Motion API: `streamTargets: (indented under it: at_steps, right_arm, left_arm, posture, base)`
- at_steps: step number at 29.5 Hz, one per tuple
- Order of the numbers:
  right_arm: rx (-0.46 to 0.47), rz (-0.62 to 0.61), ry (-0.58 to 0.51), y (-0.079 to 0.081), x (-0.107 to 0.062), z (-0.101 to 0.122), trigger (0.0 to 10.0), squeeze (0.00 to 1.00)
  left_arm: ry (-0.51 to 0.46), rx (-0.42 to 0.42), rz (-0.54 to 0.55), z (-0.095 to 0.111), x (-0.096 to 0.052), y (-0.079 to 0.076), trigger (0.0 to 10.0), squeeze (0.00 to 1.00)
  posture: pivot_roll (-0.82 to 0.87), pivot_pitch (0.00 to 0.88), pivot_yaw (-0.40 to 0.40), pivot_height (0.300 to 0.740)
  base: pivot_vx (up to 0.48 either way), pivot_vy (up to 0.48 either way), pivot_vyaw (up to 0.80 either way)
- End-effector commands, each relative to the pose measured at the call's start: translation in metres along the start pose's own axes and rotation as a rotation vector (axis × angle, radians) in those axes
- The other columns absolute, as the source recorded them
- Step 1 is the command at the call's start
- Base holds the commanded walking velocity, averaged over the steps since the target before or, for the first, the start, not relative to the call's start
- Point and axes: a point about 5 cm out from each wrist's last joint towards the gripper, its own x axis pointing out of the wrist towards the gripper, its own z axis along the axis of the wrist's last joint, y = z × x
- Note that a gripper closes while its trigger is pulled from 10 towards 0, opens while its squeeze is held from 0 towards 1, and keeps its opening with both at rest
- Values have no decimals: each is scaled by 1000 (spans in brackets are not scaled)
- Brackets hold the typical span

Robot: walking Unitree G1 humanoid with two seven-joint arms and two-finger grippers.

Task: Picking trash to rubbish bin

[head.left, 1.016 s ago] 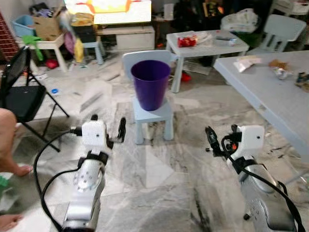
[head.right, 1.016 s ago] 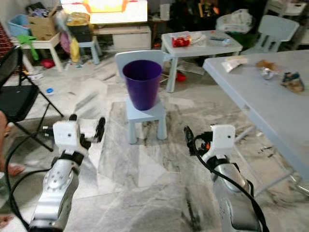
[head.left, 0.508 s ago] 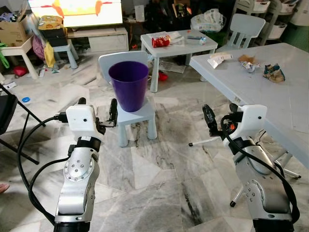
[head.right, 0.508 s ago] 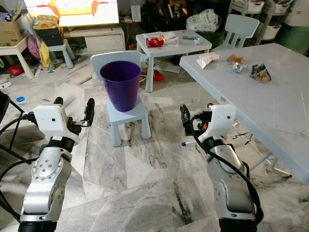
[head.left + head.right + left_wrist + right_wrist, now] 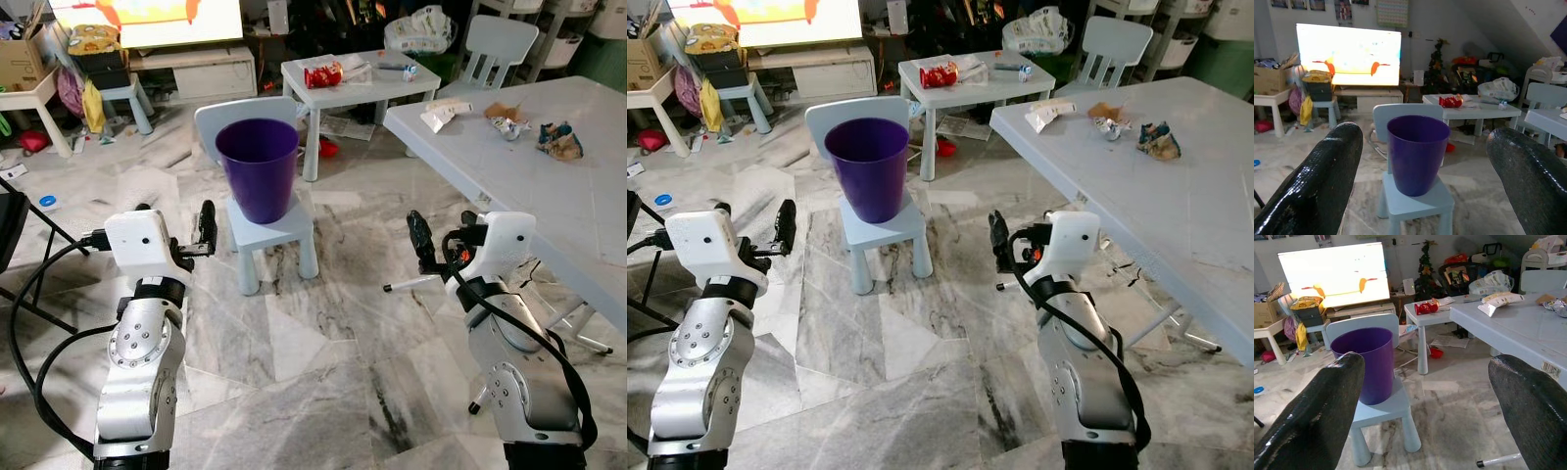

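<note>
Nearest, the left claw (image 5: 206,227) and right claw (image 5: 419,241) are both raised over the marble floor (image 5: 323,362), each spread wide and holding nothing. Between and beyond them, a purple bin (image 5: 257,168) stands upright on a small pale chair (image 5: 269,227). Farther right, crumpled wrappers (image 5: 560,140) lie on the grey table (image 5: 509,186).

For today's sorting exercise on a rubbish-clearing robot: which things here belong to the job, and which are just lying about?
Belongs to the job:
purple plastic bin
crumpled wrappers on the long grey table
white packet

Just lying about:
pale blue child's chair under the bin
bright television screen
cardboard box
</note>
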Motion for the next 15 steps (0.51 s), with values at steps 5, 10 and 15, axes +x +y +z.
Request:
streamTargets:
  at_steps: [5, 10, 15]
  right_arm:
    - [-16, -6, -30, 0, 4, 9, 10000, 0]
    - [-17, -19, -36, -2, 3, 10, 10000, 0]
    - [-16, -25, -36, -2, 1, 10, 10000, 0]
  left_arm:
    - [-7, -11, -25, 7, 3, -3, 10000, 0]
    - [2, -10, -30, 6, 3, -3, 10000, 0]
    - [10, -13, -37, 6, 3, -3, 10000, 0]
  posture:
    - [79, 49, 1, 740]
    - [74, 55, 10, 740]
    - [71, 59, 14, 740]
  base:
    - [275, 0, -800]
    - [310, 0, -800]
    - [331, 0, -800]
